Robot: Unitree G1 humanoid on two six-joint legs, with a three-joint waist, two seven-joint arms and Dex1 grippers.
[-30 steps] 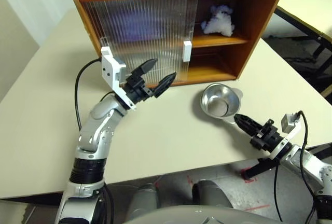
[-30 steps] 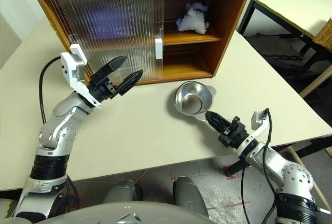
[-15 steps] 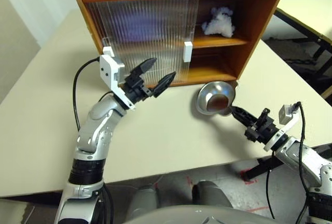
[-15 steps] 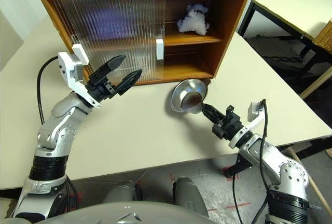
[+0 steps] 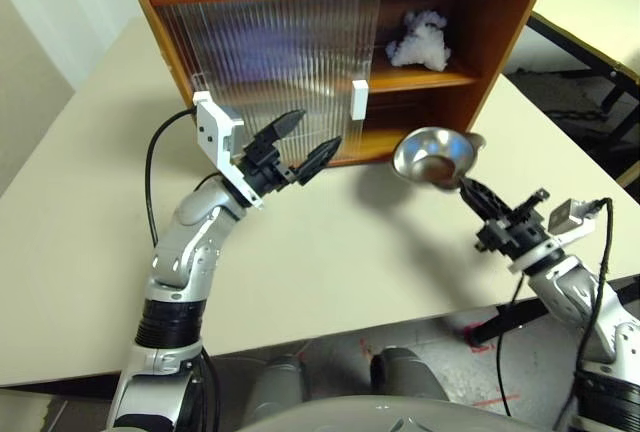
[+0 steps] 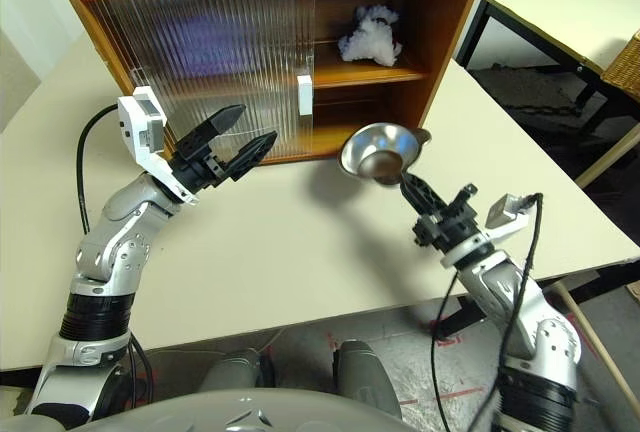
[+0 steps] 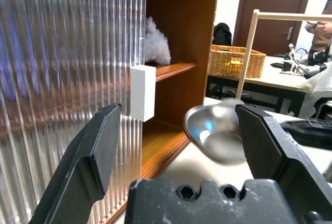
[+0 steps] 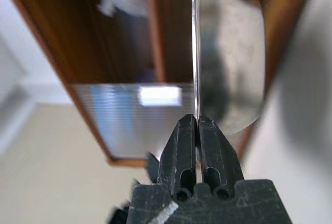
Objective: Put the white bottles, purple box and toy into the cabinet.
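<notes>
My right claw (image 5: 470,189) pinches the round steel bowl's (image 5: 432,155) rim, left claw (image 5: 297,147) spread wide; I should keep it level entering the orange-brown wooden cabinet's (image 5: 500,22) open side.

Head pair high above the cabinet (image 5: 340,52), facing down; both wrist views close, facing its open side.

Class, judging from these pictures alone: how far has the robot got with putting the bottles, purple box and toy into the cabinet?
Done: the toy sits on the upper shelf of the cabinet. A purple blur behind the ribbed door may be the purple box; the bottles cannot be made out.
In hand: the right gripper pinches a steel bowl by its rim, above the table.
Left: the left gripper is open and empty.
</notes>
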